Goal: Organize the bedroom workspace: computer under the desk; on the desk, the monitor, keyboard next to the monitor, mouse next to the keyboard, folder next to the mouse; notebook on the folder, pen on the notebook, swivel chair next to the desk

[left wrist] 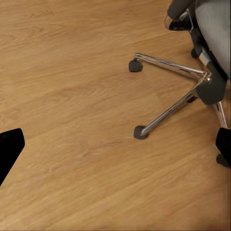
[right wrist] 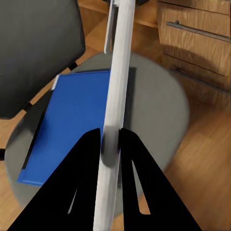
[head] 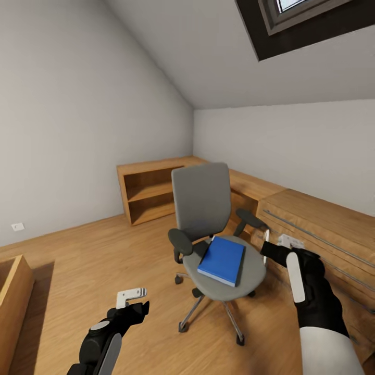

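Note:
The swivel chair (head: 202, 200) stands in the middle of the wood floor, grey seat toward me. A flat blue folder (head: 223, 259) lies on its seat, and the right wrist view looks down on the same folder (right wrist: 72, 120). My right gripper (head: 268, 250) hovers at the seat's right edge, shut on a thin pale stick that looks like the pen (head: 266, 244), held upright. In the right wrist view the pen (right wrist: 118, 72) runs between the closed black fingers of the right gripper (right wrist: 110, 139). My left gripper (head: 133, 298) is open, low and left of the chair base (left wrist: 178, 86).
A light wooden drawer chest (head: 323, 234) runs along the right wall close behind the chair. A low open wooden shelf (head: 148, 192) fills the far corner. Another wooden edge (head: 13, 291) sits at the lower left. Bare plank floor (head: 104, 260) lies left of the chair.

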Robot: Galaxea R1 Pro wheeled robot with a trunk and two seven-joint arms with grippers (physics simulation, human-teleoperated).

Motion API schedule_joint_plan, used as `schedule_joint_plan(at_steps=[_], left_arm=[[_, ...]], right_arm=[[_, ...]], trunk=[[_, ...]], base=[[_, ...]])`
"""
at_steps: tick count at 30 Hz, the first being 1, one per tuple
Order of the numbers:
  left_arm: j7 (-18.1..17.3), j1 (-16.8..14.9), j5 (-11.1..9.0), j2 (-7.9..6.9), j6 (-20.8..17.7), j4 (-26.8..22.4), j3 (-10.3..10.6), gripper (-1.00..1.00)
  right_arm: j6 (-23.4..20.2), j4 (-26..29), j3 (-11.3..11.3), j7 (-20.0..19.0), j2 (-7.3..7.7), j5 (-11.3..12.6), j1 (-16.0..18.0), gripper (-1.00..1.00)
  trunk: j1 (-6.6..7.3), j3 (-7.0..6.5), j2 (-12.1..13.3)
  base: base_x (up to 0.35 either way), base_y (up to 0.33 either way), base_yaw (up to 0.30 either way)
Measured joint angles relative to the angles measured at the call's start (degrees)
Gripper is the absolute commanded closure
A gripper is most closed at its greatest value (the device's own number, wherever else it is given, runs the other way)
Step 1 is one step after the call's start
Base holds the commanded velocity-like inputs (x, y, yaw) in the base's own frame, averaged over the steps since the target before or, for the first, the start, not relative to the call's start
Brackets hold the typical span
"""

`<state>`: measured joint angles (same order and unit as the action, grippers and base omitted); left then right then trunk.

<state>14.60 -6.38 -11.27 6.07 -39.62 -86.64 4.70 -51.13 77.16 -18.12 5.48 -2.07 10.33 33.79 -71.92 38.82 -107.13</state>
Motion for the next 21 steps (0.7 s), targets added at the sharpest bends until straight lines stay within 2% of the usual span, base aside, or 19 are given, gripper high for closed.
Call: schedule_joint_plan(at_steps=[5,9,21], left_arm=[[0.00,-0.01,0.02,0.00,0.00,0.05,0.54,-1.00],[0.00,-0.01,0.03,-0.02,0.00,0.22,0.57,-1.00],[0.00,-0.01,-0.06,-0.08,-0.23,0.41,0.55,-1.00]], right_arm=[[-0.02,1.18,-1.37,0.00,0.00,0.01,-0.44,1.00],[-0.02,1.38,-2.25,0.00,0.01,0.06,-0.59,1.00],[-0.02,1.38,-3.04,0.00,0.00,0.05,-0.63,1.00]], trunk=[[1.10,-0.90,2.01],[1.98,-1.62,3.61],[4.61,-3.77,8.43]], base=[[0.000,0.000,-0.097],[0.000,0.000,-0.232],[0.000,-0.030,-0.261]])
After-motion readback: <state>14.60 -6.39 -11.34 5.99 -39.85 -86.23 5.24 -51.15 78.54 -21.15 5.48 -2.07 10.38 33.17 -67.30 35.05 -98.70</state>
